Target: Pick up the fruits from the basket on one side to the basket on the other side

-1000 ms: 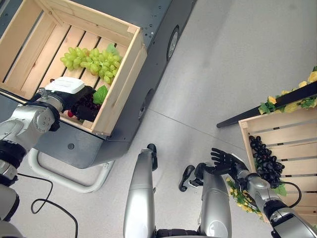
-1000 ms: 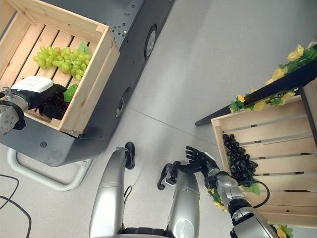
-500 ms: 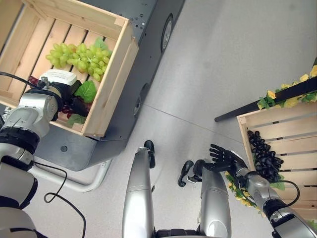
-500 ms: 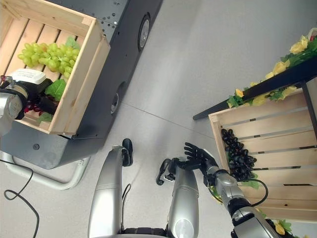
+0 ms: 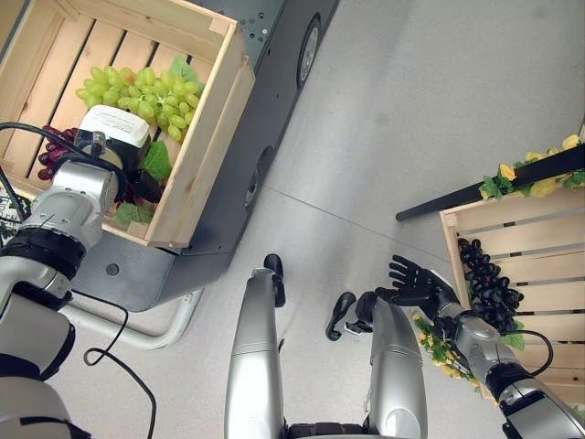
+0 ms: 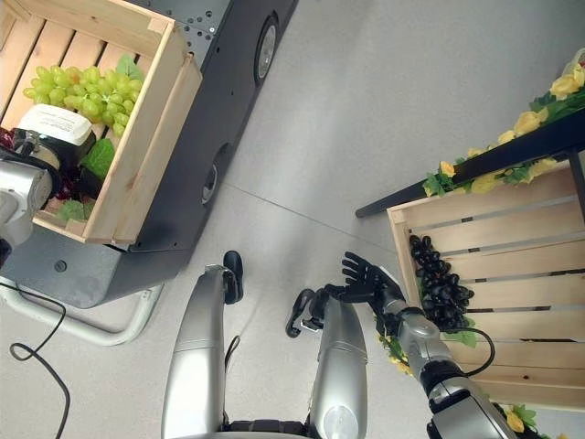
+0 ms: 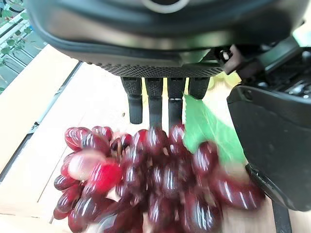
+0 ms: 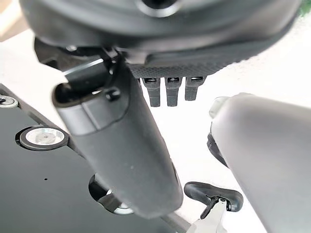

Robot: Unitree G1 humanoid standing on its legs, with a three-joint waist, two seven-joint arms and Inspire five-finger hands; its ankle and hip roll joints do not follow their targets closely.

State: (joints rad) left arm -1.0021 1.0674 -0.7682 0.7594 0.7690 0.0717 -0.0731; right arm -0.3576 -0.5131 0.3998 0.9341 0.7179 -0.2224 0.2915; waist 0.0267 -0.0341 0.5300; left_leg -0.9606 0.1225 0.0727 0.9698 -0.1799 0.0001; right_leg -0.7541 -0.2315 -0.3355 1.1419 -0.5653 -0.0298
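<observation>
Left robot hand open, fingers straight just over red grapes directly beneath in left crate; right robot hand open, idle.

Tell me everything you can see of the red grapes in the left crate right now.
The red grapes are one bunch of glossy dark red berries, a few paler and pinker, lying on the wooden slats of the left crate, near its front corner. A green leaf lies against the bunch. The left hand is right over it, fingers straight and reaching down to the berries, not closed round them. The green grapes lie further back.
</observation>
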